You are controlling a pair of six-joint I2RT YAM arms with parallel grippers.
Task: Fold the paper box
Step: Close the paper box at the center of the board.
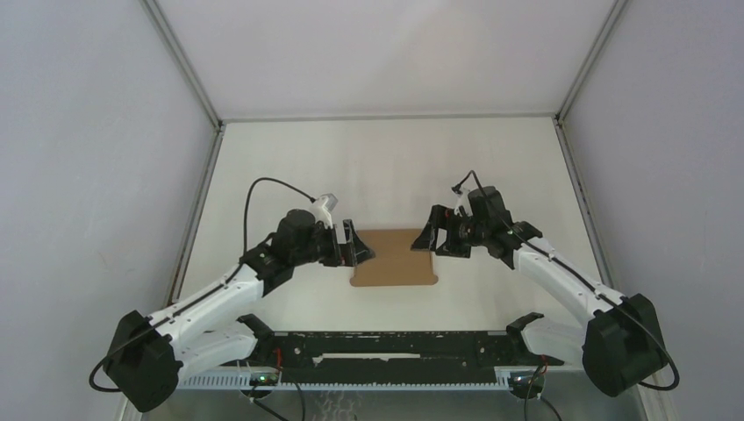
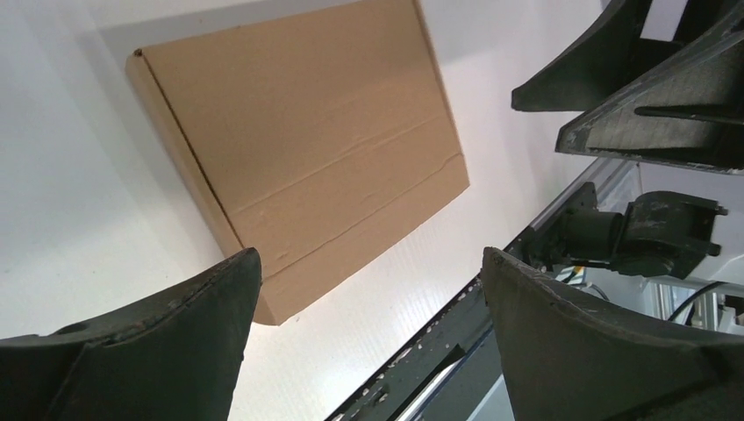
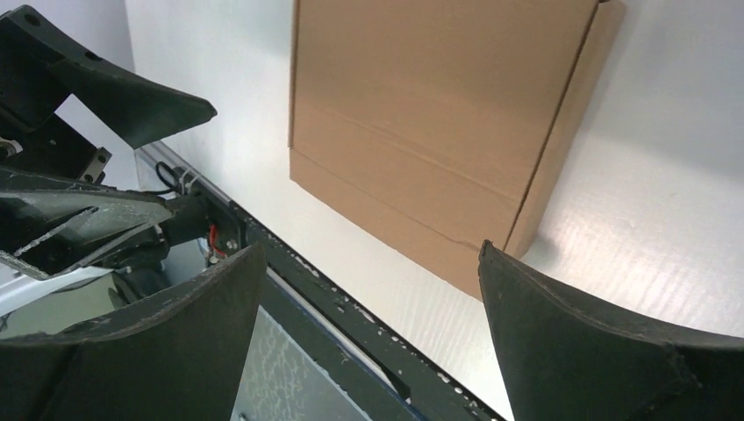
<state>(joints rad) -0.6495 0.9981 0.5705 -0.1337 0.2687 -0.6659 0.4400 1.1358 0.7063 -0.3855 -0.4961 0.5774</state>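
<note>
Lying flat and closed at mid-table (image 1: 386, 167), the paper box (image 1: 394, 257) sits between the left gripper (image 1: 358, 244) and right gripper (image 1: 427, 232). Both jaws are spread wide, holding nothing. A black rail (image 1: 395, 344) borders the near edge.

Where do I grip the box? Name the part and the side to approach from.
Probably its thin side edges. The box lies flat on the table, so its broad top gives nothing to pinch. Come in low from both sides: left fingers at its left edge, right fingers at its right. Both pairs are open there.
</note>
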